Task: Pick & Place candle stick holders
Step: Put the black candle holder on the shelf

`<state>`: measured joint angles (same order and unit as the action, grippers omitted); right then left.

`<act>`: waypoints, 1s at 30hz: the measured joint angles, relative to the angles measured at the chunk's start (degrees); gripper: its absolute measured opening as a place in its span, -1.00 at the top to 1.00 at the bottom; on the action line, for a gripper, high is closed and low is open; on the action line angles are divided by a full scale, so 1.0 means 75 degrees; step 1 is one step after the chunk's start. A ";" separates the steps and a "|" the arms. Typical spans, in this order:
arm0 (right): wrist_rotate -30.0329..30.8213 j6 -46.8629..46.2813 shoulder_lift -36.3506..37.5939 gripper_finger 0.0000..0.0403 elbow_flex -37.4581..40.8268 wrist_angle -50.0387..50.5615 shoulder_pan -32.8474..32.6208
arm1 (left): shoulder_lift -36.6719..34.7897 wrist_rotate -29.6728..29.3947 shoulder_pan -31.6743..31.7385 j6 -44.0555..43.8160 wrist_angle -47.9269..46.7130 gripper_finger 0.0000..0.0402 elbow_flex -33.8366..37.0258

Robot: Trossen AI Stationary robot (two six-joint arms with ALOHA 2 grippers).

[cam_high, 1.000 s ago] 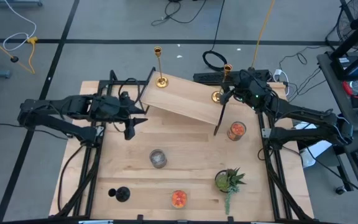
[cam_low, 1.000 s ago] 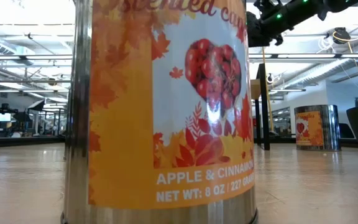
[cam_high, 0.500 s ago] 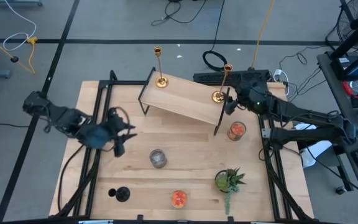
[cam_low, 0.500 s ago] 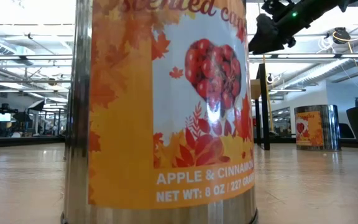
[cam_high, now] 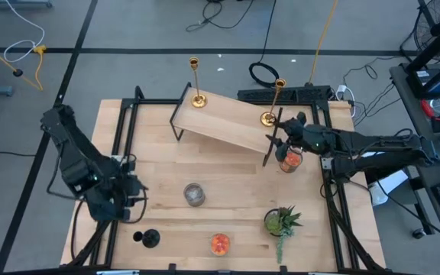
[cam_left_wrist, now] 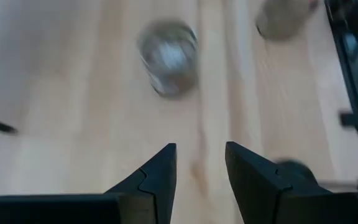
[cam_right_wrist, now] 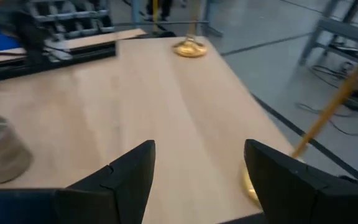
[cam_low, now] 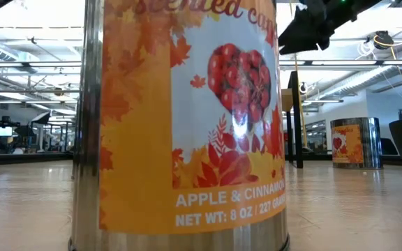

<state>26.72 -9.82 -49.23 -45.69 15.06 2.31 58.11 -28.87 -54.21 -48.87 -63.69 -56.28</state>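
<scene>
Two tall gold candlesticks (cam_high: 195, 84) (cam_high: 275, 98) stand by their round bases on a raised wooden shelf (cam_high: 224, 122) at the table's far side. A grey cup (cam_high: 194, 194), a short black holder (cam_high: 147, 238) and two orange-red cups (cam_high: 219, 243) (cam_high: 289, 160) stand on the table. My left gripper (cam_high: 132, 206) is open and empty at the near left, just beyond the black holder; its wrist view shows the grey cup (cam_left_wrist: 168, 57) ahead. My right gripper (cam_high: 276, 141) is open and empty over the shelf's right end, beside the right candlestick's stem (cam_right_wrist: 334, 106).
A green potted plant (cam_high: 281, 221) stands near the front right. The shelf's black legs (cam_high: 270, 153) stand beside the right orange-red cup. In the low view the near orange-red cup (cam_low: 187, 118) fills the foreground. Bare tabletop lies between the grey cup and the shelf.
My left arm has swung from beside the shelf's left end toward the table's near edge and now stands by the black holder. My right gripper has moved from the right candlestick's base toward the near edge, closer to the right orange-red cup. No object has moved.
</scene>
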 joint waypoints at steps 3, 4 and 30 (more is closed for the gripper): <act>-0.0003 -0.0003 0.0000 -0.21 0.0000 -0.0151 -0.0343 | 0.0003 0.0515 -0.0412 -0.0762 0.0428 0.28 0.0606; -0.0003 -0.0003 0.0000 -0.21 0.0000 -0.0187 -0.0455 | 0.0003 0.0720 -0.0540 -0.0972 0.0677 0.28 0.0817; 0.0000 0.0241 -0.0111 -0.20 0.0000 -0.1007 -0.1460 | 0.0003 0.0502 -0.1688 0.0392 0.6755 0.28 0.4467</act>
<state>26.72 -8.02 -50.07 -45.69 7.51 -8.64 58.13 -25.10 -66.87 -45.93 -13.02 -22.79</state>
